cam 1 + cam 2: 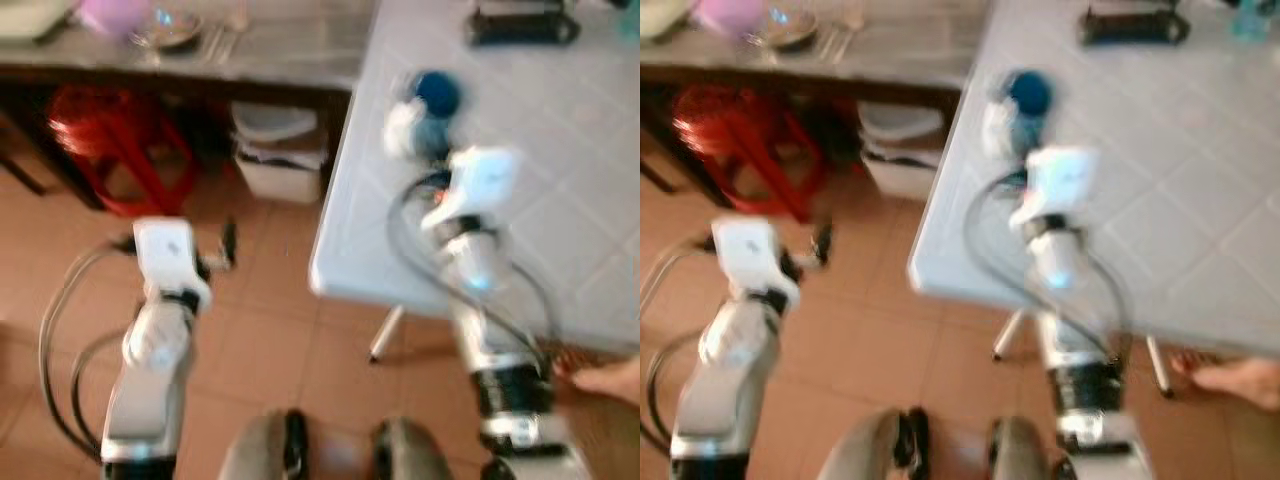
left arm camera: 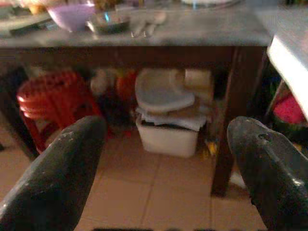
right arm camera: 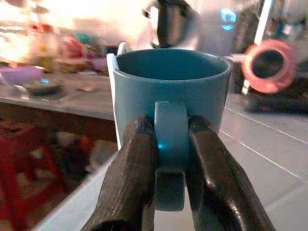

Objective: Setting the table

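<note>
right gripper [image 3: 171, 159] pinches upright blue mug [image 3: 171, 91] handle, seemingly above table [image 1: 560, 190].

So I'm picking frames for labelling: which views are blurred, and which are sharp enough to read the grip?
Left eye and right eye views: motion-blurred, the blue ceramic mug smeared over the white tiled table. Right wrist view: sharp up close, right gripper pinching the mug's handle, background bright and hazy. Left wrist view: dim, slightly soft, left gripper open.

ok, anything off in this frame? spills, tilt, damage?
Nothing stands out. The right gripper holds the blue mug by its handle, jaws clamped on both sides, mug upright over the white table near its edge. No spill seen. The head views are blurred, so fine damage cannot be judged. A person's bare foot is near the table leg.
</note>
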`<state>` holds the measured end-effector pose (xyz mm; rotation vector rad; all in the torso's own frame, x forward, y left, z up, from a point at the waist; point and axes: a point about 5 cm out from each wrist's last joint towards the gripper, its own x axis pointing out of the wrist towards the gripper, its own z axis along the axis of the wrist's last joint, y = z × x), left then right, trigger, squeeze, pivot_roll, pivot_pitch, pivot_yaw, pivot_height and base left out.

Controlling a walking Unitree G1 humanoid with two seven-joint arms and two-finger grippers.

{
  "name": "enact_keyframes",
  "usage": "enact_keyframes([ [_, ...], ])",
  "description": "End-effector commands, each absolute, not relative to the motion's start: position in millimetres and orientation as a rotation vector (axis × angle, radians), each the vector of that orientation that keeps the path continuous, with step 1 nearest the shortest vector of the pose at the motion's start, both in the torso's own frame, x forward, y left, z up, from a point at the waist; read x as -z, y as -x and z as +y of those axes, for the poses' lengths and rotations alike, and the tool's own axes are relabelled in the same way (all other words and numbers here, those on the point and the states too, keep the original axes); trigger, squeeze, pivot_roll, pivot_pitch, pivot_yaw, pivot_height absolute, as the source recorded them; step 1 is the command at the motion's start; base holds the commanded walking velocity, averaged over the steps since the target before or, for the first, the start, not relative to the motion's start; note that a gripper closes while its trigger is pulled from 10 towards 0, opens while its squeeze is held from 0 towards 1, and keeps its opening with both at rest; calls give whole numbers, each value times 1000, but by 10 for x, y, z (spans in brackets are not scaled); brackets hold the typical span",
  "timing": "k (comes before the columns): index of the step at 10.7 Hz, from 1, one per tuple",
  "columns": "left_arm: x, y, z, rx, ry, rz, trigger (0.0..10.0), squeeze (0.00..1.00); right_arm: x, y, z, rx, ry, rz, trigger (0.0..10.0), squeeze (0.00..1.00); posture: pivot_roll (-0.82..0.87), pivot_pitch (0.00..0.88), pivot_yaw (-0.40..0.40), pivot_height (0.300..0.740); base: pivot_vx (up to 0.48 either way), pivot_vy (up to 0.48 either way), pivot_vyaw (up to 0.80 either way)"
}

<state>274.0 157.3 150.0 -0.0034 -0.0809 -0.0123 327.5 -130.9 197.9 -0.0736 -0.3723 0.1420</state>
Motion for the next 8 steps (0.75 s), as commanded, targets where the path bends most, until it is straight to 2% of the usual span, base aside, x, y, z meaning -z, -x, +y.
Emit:
enact_keyframes([
  [1, -1467, -2758, 1580, 21, -3, -72, 10000, 0, -2058, -3226, -1310, -148, 80, -415, 0, 0, 32, 82, 64, 740, 0, 472, 0],
  [2, -1480, -2783, 1575, 32, -13, -86, 10000, 0, -2071, -3221, -1263, -169, 89, -427, 1020, 0, 30, 66, 69, 740, 0, 454, 0],
  [3, -1486, -2794, 1601, 15, -11, -96, 10000, 0, -2073, -3226, -1239, -181, 90, -429, 1059, 0, 28, 58, 68, 740, 0, 424, 0],
  [4, -1478, -2791, 1613, 15, -10, -97, 10000, 0, -2055, -3235, -1247, -183, 90, -424, 2902, 0, 35, 50, 68, 740, 247, 412, 0],
  [5, -1440, -2775, 1617, 18, -15, -91, 10000, 0, -1989, -3233, -1275, -177, 101, -409, 10000, 0, 37, 37, 68, 740, 368, 307, 0],
  [8, -1478, -2809, 1569, 24, -18, -117, 10000, 0, -1864, -3226, -1168, -186, 72, -367, 10000, 0, 51, 27, 61, 740, 457, 0, 0],
])
